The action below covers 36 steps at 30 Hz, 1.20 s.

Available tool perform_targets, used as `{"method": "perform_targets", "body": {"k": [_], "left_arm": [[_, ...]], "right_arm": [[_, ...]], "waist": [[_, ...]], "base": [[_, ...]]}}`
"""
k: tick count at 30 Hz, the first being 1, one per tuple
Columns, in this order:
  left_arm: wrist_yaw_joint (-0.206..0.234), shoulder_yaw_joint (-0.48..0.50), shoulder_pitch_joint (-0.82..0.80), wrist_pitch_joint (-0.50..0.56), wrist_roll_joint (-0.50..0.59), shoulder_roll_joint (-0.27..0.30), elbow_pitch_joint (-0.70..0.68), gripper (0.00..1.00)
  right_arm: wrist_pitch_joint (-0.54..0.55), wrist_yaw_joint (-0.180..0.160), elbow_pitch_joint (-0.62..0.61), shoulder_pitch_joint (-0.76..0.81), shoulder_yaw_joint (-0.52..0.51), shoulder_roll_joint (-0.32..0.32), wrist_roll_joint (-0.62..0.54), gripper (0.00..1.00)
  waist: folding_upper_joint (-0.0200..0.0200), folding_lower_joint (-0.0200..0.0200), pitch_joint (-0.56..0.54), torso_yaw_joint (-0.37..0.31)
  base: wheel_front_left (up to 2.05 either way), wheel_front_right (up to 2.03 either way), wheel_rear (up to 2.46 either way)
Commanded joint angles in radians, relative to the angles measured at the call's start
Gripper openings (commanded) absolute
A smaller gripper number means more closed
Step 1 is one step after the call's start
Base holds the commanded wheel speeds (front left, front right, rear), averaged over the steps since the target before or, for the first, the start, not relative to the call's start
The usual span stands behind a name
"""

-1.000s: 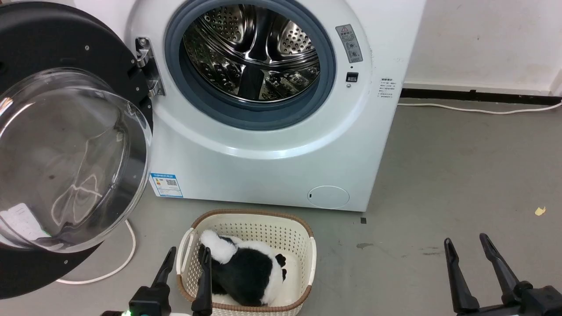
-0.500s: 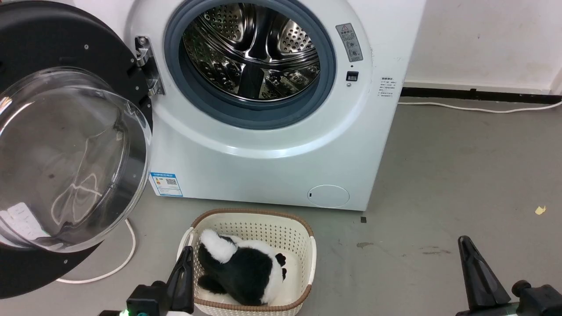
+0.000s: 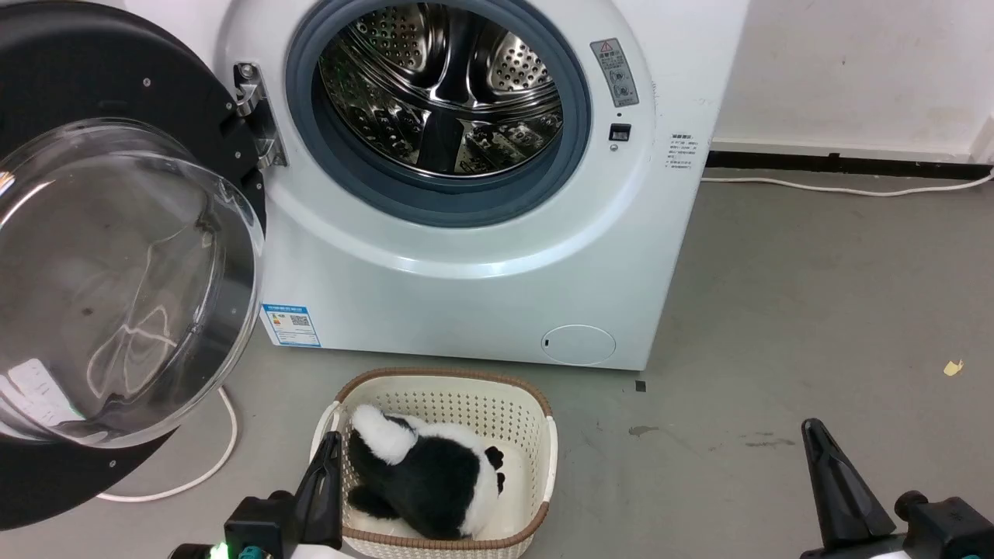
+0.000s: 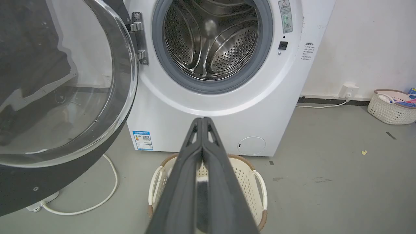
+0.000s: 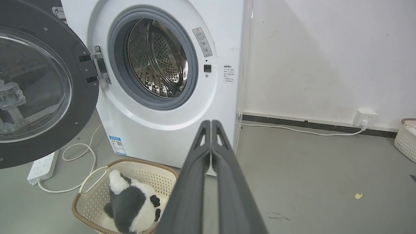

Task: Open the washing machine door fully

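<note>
Black, head view: the washing machine door (image 3: 116, 272) is swung wide open to the left of the white washing machine (image 3: 466, 310). It is hung on the metal hinge (image 3: 252, 116), with its clear glass bowl bulging toward the camera.
Opening, head view: the steel drum (image 3: 439, 85) is exposed inside the blue-grey rubber ring (image 3: 435, 206).
Floor, head view: a cream laundry basket (image 3: 443, 376) is set just before the machine, with a black-and-white plush toy (image 3: 427, 473) laid in it. A white cable (image 3: 210, 466) is looped below the door.
Grippers, head view: the left gripper (image 3: 328, 454) is seen at the lower left beside the basket's left edge, and the right gripper (image 3: 819, 442) at the lower right over bare floor. Both are clenched, and nothing is held.
Left wrist view: the fingers are pressed flat together and pointed at the machine's front. The door is seen at the left, apart from them. A second basket (image 4: 388, 109) is placed by the wall.
Right wrist view: the fingers are closed on nothing. The open door is seen at the left, with a power strip (image 5: 42, 167) laid beneath it. A wall socket (image 5: 365, 117) is fixed low on the wall.
</note>
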Motion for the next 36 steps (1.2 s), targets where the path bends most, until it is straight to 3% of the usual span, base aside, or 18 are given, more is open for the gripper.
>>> {"method": "perform_targets", "body": {"k": [1,36], "left_arm": [[-0.003,0.009,-0.011,0.006,0.012,-0.002,-0.006,0.00],[-0.033,0.067,-0.027,0.082,0.073,-0.027,-0.044,0.00]], "right_arm": [[0.006,0.000,0.005,-0.021,0.003,0.001,-0.007,0.00],[0.082,0.000,0.015,-0.062,0.023,0.002,-0.034,0.00]], "waist": [[-0.0001,-0.0001,0.000,-0.001],[-0.0001,-0.0001,0.010,-0.013]], "base": [[0.00,0.00,0.00],[0.00,0.00,0.00]]}}
